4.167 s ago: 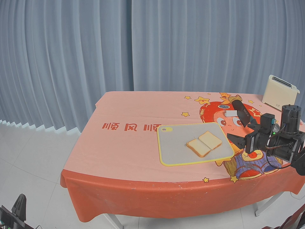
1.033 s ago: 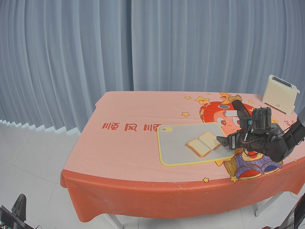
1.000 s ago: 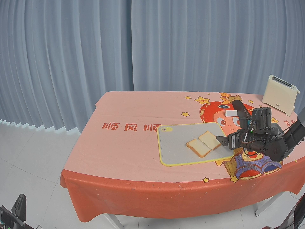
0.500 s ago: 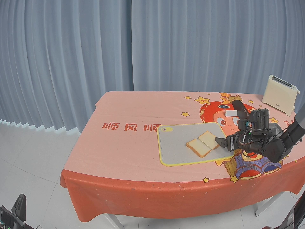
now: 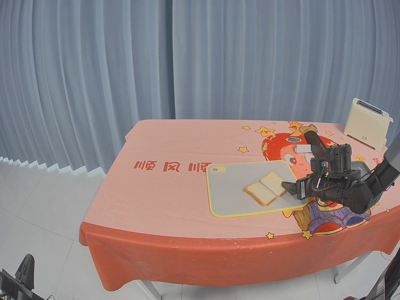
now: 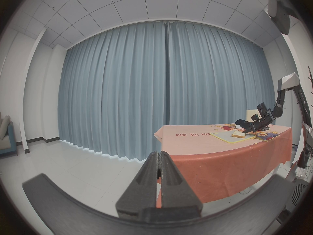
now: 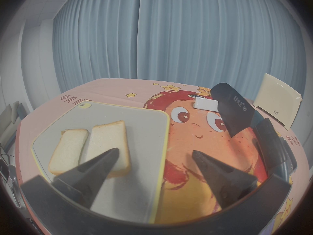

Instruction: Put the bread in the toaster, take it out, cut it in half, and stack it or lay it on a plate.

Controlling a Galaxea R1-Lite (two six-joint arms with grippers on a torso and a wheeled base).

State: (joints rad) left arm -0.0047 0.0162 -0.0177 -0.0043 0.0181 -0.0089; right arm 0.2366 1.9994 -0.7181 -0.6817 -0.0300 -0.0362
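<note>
Evidently the right end effector (image 7: pixel 155 153), spread wide, sits low beside the cut bread halves (image 7: pixel 107 137) on the cutting board (image 7: pixel 143 124), likely to grip one.

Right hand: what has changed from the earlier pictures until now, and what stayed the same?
The right hand, open, moved left over the edge of the cutting board, toward the bread halves. It took hold of nothing. Bread halves, knife and toaster stayed in place.
</note>
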